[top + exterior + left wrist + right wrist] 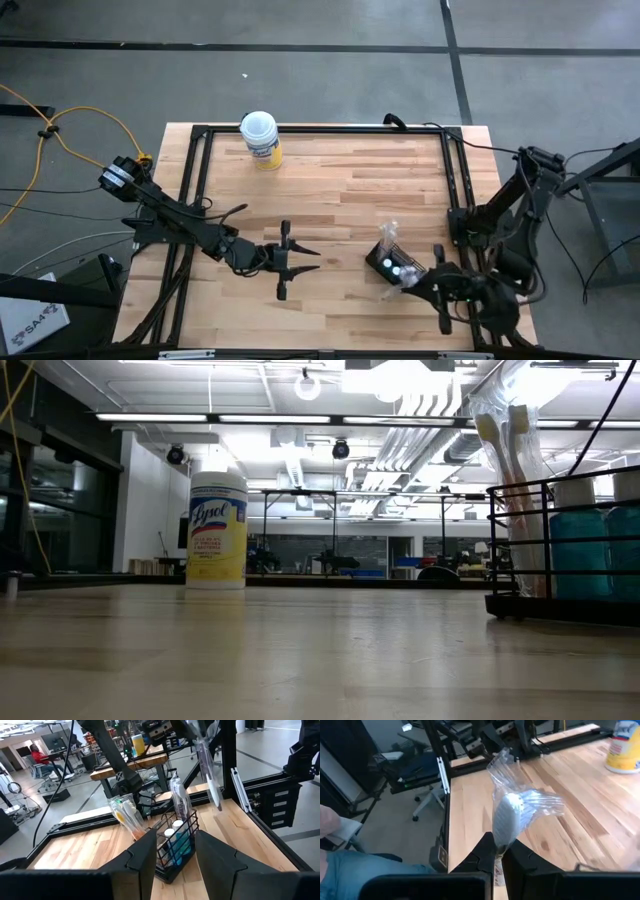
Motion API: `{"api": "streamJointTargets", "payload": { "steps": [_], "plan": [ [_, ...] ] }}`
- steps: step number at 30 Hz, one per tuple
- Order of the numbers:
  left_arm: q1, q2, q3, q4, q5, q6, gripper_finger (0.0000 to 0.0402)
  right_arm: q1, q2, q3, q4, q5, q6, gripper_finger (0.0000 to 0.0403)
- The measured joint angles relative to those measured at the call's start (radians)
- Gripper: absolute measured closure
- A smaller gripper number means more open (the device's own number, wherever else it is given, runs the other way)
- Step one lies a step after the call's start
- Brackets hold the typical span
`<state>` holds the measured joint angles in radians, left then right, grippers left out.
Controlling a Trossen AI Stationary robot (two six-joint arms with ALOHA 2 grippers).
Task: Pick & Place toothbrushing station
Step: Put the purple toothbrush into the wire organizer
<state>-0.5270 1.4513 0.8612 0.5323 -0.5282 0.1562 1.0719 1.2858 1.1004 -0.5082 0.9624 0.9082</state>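
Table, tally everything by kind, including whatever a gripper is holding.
Lysol canister: 1
black wire toothbrushing station: 1
teal bottles in it: 2
wrapped toothbrush packs: 3, one in the right gripper
Total: 7
Left gripper waits open mid-table.

One light wooden table (330, 190) stands here, with two dark robot arms over it, one on the left (190, 228) and one on the right (505, 225). One white-lidded, yellow-labelled round canister (260, 138) sits near the far edge. One small black wire-sided holder (175, 847) holds two blue bottles with white caps (172, 827). At least three plastic-wrapped toothbrushes show: two standing in the holder (129, 820) and one gripped apart from it (506, 822).
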Motion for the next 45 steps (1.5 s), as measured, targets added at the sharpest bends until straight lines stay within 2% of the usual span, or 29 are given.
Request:
{"api": "streamJointTargets", "payload": {
  "steps": [5,17,24,36,45],
  "plan": [
    [0.000,0.000,0.000,0.000,0.000,0.000,0.0273,0.033,0.000,0.000,-0.125,0.004,0.135,0.0395],
    [0.002,0.000,0.000,0.001,0.000,-0.025,0.0273,0.033,-0.001,0.032,-0.409,-0.093,0.362,0.0395],
    [0.002,0.000,0.000,0.001,0.000,-0.026,0.0273,0.033,-0.002,0.123,-0.538,-0.100,0.373,0.0395],
    [0.002,0.000,0.000,0.001,0.000,-0.026,0.0273,0.025,-0.003,0.126,-0.703,-0.133,0.480,0.0395],
    [0.002,0.000,0.000,0.000,0.000,-0.025,0.0273,0.025,0.012,0.126,-0.709,-0.096,0.487,0.0395]
  ]
}}
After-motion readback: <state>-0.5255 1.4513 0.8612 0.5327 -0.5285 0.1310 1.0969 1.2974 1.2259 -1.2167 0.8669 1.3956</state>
